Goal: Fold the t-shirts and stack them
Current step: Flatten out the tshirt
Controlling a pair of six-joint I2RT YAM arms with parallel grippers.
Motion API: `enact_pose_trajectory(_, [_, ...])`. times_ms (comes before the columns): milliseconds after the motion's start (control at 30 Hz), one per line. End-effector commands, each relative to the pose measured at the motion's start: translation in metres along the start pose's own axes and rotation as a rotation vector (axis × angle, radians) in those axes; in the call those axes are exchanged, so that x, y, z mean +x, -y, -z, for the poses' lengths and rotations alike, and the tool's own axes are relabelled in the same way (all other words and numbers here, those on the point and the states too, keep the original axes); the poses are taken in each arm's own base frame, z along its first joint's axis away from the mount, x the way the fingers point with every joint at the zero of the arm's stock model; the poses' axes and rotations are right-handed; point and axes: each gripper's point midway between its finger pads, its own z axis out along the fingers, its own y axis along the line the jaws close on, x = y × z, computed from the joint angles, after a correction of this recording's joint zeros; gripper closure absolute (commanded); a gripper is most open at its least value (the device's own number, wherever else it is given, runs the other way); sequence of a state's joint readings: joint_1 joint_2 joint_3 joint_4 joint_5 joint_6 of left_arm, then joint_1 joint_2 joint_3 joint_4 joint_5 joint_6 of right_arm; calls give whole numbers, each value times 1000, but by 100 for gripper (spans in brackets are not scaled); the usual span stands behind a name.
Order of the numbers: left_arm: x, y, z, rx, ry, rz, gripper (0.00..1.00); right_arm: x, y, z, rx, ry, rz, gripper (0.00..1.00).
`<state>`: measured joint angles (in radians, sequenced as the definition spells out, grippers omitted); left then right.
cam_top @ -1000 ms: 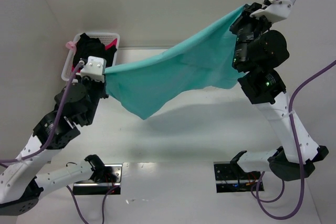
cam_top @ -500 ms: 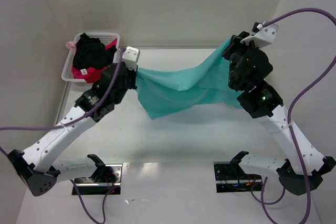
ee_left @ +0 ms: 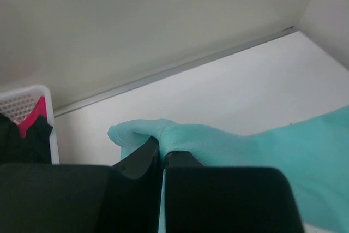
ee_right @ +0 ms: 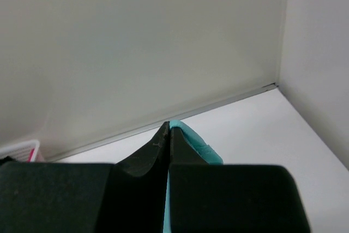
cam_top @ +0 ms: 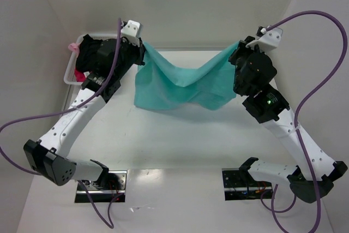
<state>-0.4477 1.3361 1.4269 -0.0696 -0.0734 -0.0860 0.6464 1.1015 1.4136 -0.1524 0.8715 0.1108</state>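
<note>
The teal t-shirt (cam_top: pixel 180 83) hangs at twelve o'clock, its middle sagging over the table (cam_top: pixel 180 145). Each hand pinches an upper edge, the left hand (cam_top: pixel 143 53) at eleven and the right hand (cam_top: pixel 236 54) at one, probably to spread it for folding. A basket (cam_top: pixel 68 73) of dark clothes sits at ten. No writing is readable.
</note>
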Motion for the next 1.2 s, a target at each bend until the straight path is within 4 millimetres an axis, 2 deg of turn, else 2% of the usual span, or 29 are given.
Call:
enact_pose_trajectory(0, [-5,-10,-3,-37,40,-59,100,-44,31,6,148,129,-93,100])
enact_pose_trajectory(67, [12,-25,-1,-75,-1,-69,100,-49,40,8,196,140,-91,100])
enact_pose_trajectory(100, [14,-31,1,-89,-5,-60,100,-54,43,10,210,150,-107,100])
enact_pose_trajectory(133, [13,-46,8,-139,-9,-37,100,-54,46,10,230,149,-100,100])
enact_pose_trajectory(167, [23,-57,9,-171,-38,-22,100,-52,47,9,247,149,-85,100])
enact_pose_trajectory(200, [25,-68,20,-199,-42,-5,100,-52,47,9,247,149,-85,100])
enact_pose_trajectory(233, [28,-90,28,-258,-41,29,100,-47,45,6,249,144,-65,100])
enact_pose_trajectory(300, [30,-109,50,-313,-44,44,100,-45,43,4,248,144,-66,100])
enact_pose_trajectory(333, [36,-120,59,-355,-54,45,100,-48,50,0,266,155,-60,100])
enact_pose_trajectory(367, [33,-133,69,-395,-41,57,100,-46,45,-7,242,157,-66,100])
enact_pose_trajectory(400, [25,-135,83,-408,-16,56,100,-47,46,-9,237,166,-90,100])
enact_pose_trajectory(433, [23,-136,87,-406,0,56,100,-51,49,-15,242,176,-87,100])
enact_pose_trajectory(467, [22,-135,90,-406,4,55,100,-53,44,-17,224,179,-98,100])
enact_pose_trajectory(567, [17,-128,89,-371,17,68,100,-46,28,-30,187,171,-55,100])
enact_pose_trajectory(600, [15,-126,87,-361,28,79,100,-36,19,-39,175,157,-28,100])
enact_pose_trajectory(667, [8,-122,88,-337,48,77,100,-28,19,-47,190,149,10,100])
enact_pose_trajectory(700, [5,-122,88,-336,64,75,100,-31,17,-49,189,156,1,100])
enact_pose_trajectory(767, [2,-119,87,-314,69,52,100,-25,23,-58,217,155,-10,100])
enact_pose_trajectory(800, [-7,-115,87,-288,90,33,100,-24,38,-63,257,152,-6,100])
enact_pose_trajectory(867, [-3,-114,79,-262,67,-18,100,-28,46,-73,258,157,-65,100])
enact_pose_trajectory(900, [-3,-116,75,-262,61,-17,100,-29,55,-77,272,156,-75,100])
enact_pose_trajectory(933, [-4,-119,74,-275,57,-42,100,-30,75,-82,318,150,-65,100])
enact_pose_trajectory(1000, [1,-123,67,-285,45,-50,100,-44,85,-77,318,176,-78,100])
enact_pose_trajectory(1133, [2,-132,50,-297,34,-83,100,-36,96,-66,339,170,-51,100])
enact_pose_trajectory(1167, [-3,-134,46,-298,44,-96,100,-39,98,-61,338,176,-56,100])
